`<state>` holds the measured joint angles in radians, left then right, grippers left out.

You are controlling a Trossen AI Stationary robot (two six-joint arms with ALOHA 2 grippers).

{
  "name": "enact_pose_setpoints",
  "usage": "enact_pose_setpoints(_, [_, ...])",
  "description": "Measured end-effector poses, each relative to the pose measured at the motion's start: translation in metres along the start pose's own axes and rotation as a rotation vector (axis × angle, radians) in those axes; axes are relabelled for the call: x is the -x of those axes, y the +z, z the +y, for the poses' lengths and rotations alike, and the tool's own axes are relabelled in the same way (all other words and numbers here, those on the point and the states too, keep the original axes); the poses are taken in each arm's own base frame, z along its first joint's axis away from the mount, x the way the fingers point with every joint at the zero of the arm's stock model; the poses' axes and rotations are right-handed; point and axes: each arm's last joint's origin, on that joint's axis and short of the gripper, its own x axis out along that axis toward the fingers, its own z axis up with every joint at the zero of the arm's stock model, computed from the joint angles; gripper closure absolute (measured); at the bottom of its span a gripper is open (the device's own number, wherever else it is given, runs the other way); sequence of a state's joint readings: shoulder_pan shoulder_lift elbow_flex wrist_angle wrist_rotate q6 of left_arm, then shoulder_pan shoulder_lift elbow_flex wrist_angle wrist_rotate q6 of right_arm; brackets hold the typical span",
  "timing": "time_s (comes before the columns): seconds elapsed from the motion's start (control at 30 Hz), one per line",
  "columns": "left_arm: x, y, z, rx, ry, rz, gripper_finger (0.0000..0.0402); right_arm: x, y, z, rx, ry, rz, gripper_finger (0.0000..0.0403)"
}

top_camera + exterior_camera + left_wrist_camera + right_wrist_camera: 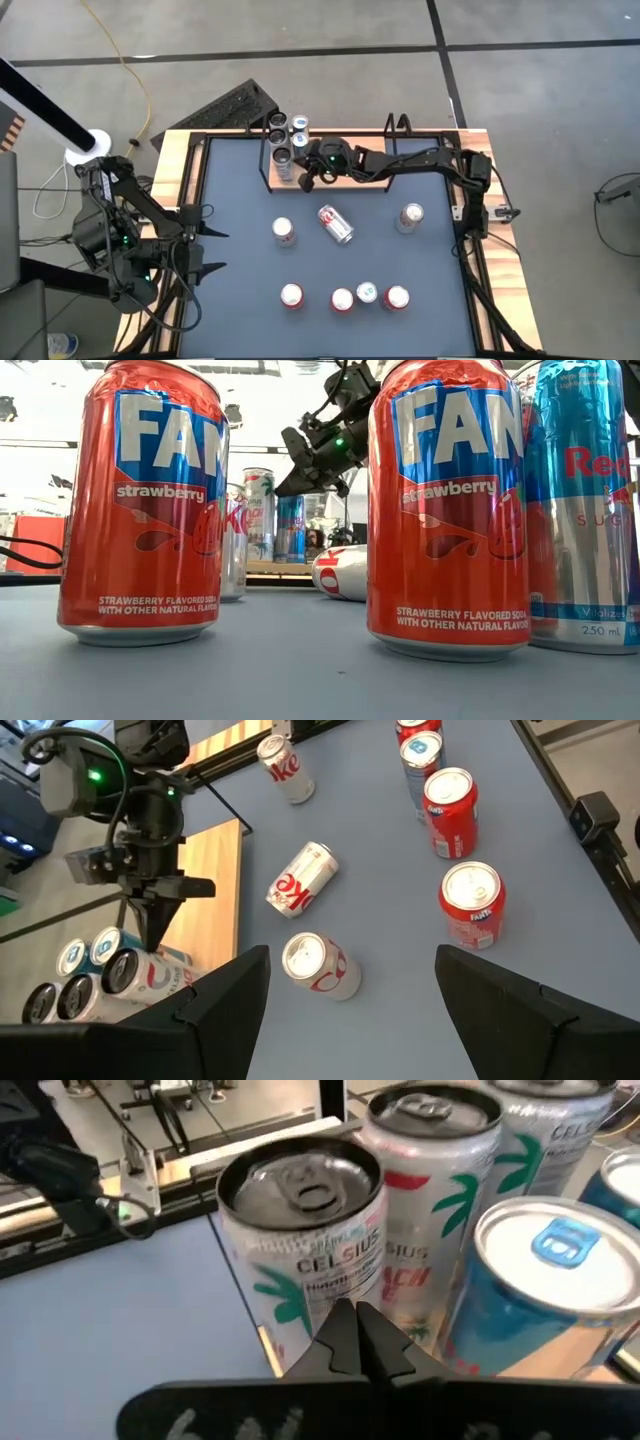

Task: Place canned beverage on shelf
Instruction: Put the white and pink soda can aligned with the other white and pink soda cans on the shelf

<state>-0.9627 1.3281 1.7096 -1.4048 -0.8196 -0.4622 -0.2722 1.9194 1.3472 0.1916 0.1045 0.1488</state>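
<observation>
— Where is the canned beverage found?

— A silver cylindrical Celsius can with green print [300, 1230] is seen upright on the small light-wood shelf with thin black rod uprights [205, 880], at the front of a cluster of what appear to be five cans at one end. The right tool [350, 1330] is held just beside it, fingers pressed together, nothing gripped.

— Which step is in hand?

— This can's placement is judged finished. A retreat clear of the cluster is called for next, then a reach to another can.

— What is left?

— Seven cans are counted on the dark blue worktop [240, 190]: six upright, one silver-and-red can [335, 224] lying down. The left tool [205, 250] is parked at the worktop's edge, fingers apart, empty.
</observation>
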Motion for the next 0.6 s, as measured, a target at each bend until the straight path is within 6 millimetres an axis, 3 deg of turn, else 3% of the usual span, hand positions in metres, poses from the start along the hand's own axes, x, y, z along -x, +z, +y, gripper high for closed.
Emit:
enact_pose_setpoints(0.4, [0.0, 0.0, 0.0, 0.001, 0.0, 0.0, 0.0127, 0.001, -0.004, 0.008, 0.011, 0.015, 0.029, 0.0403])
enact_pose_setpoints(0.6, [0.0, 0.0, 0.0, -0.005, 0.0, 0.0, 0.0127, 0.0, 0.0, -0.001, 0.0, -0.01, -0.004, 0.0403])
